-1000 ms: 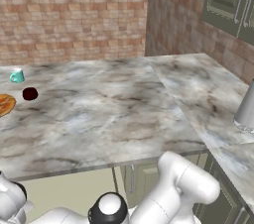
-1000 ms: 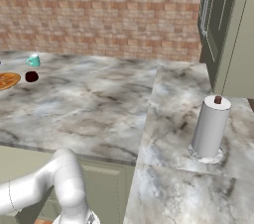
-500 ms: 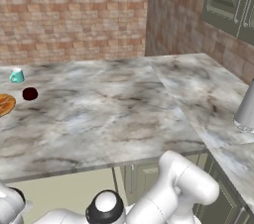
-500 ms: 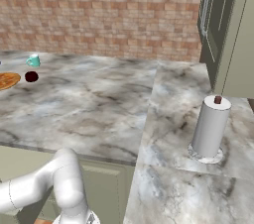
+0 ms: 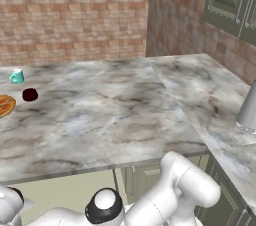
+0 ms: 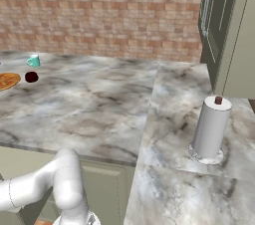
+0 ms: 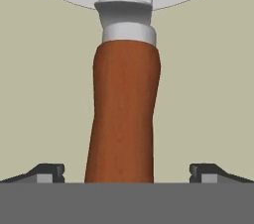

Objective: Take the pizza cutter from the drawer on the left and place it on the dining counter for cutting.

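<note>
The pizza cutter (image 7: 125, 119) lies close in front of the hand on the pale beige floor of the drawer (image 7: 44, 94). Its reddish-brown handle runs down toward me and its silvery round blade sits at the top. My gripper (image 7: 127, 172) is open. One dark fingertip (image 7: 49, 171) stands on each side of the handle's end, clear of it. The dining counter (image 5: 100, 115) of veined grey-white marble spreads ahead, and its L-shape turns toward the right (image 6: 174, 119). My white arm (image 5: 170, 195) bends down below the counter's front edge.
At the counter's far left stand a teal cup (image 5: 17, 76), a dark red ball (image 5: 30, 94) and a pizza (image 5: 4, 105). A paper towel roll (image 6: 210, 129) stands on the right wing. Green cabinets (image 6: 219, 20) rise beyond it, and a brick wall lies behind.
The arm's lower joints have shifted very slightly below the counter edge. Nothing on the counter has moved.
</note>
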